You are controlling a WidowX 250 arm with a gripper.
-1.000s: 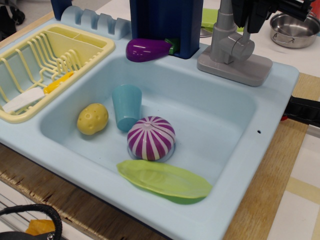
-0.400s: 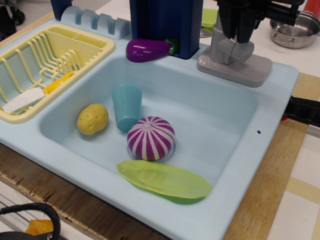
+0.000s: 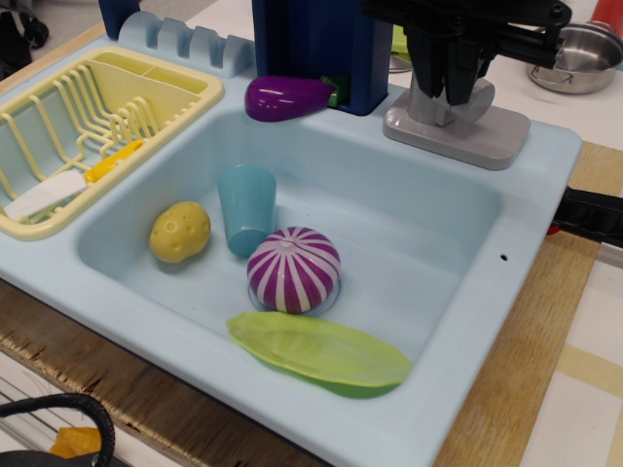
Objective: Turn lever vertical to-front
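Observation:
The grey toy faucet stands on its flat base plate [image 3: 458,134] at the sink's back right rim. Its rounded side knob [image 3: 484,98] shows just right of my fingers. My black gripper [image 3: 445,89] has come down over the faucet from above. Its fingers [image 3: 426,78] stand close together in front of the faucet. The slim grey lever is hidden behind the gripper. I cannot tell whether the jaws are closed on anything.
The light blue sink [image 3: 545,185] holds a blue cup [image 3: 246,206], a yellow potato [image 3: 180,232], a purple striped onion [image 3: 294,269] and a green leaf [image 3: 321,350]. A purple eggplant [image 3: 287,96] lies on the back rim by a dark blue block [image 3: 321,44]. A yellow rack [image 3: 88,117] is at the left. A steel pot [image 3: 579,53] stands at the back right.
My gripper has moved left and down from the upper right, and it now covers the faucet's column. The faucet and the sink's things have not visibly moved.

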